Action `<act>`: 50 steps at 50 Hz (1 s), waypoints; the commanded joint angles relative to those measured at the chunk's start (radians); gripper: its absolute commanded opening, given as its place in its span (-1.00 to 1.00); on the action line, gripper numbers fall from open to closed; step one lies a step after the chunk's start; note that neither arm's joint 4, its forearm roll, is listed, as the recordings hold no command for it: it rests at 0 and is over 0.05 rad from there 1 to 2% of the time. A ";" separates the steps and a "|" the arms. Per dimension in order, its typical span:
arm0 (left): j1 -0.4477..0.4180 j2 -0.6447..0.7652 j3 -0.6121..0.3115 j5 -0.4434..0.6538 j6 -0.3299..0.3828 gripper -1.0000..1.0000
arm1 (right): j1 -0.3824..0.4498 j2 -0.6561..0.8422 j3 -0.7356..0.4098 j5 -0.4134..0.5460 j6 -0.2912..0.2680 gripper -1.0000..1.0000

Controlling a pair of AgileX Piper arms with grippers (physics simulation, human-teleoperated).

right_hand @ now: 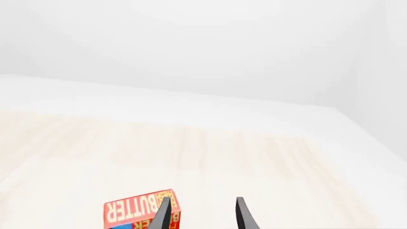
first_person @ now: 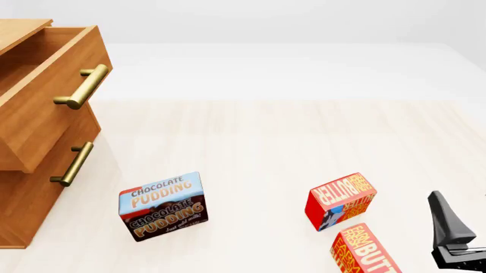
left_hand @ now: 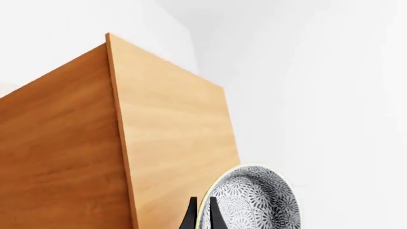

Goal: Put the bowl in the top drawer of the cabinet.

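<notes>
The bowl (left_hand: 254, 200), black-and-white patterned with a thin pale rim, shows only in the left wrist view. It is tilted on edge, and my left gripper (left_hand: 202, 202) is shut on its rim with one finger on each side. Beside it stands the plain wooden side of the cabinet (left_hand: 95, 143). In the front view the cabinet (first_person: 23, 210) is at the far left, and its top drawer (first_person: 45, 108) is pulled out, brass handle (first_person: 82, 86) forward. Neither the bowl nor the left arm shows there. My right gripper (right_hand: 203, 200) stands open and holds nothing, low at the front right.
The lower drawer, with its handle (first_person: 74, 164), is closed. A chocolate pudding box (first_person: 163, 206) stands in front of the cabinet. Two red butter boxes (first_person: 341, 200) (first_person: 368, 253) sit near the right gripper's finger (first_person: 447, 222); one butter box (right_hand: 137, 212) lies just past the fingertips.
</notes>
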 commanded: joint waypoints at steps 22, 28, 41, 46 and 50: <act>-0.043 0.063 -0.024 0.024 0.118 -1.00 | -0.004 0.036 -0.001 -0.027 0.007 1.00; -0.051 0.075 -0.021 0.016 0.116 -1.00 | -0.003 0.040 -0.001 -0.030 0.007 1.00; -0.056 0.087 -0.006 -0.003 0.101 -1.00 | -0.003 0.035 -0.001 -0.025 0.005 1.00; -0.056 0.089 0.002 -0.013 0.099 -1.00 | -0.002 0.035 -0.002 -0.025 0.006 1.00; -0.051 0.095 0.005 -0.027 0.097 -1.00 | -0.002 0.032 -0.001 -0.023 0.003 1.00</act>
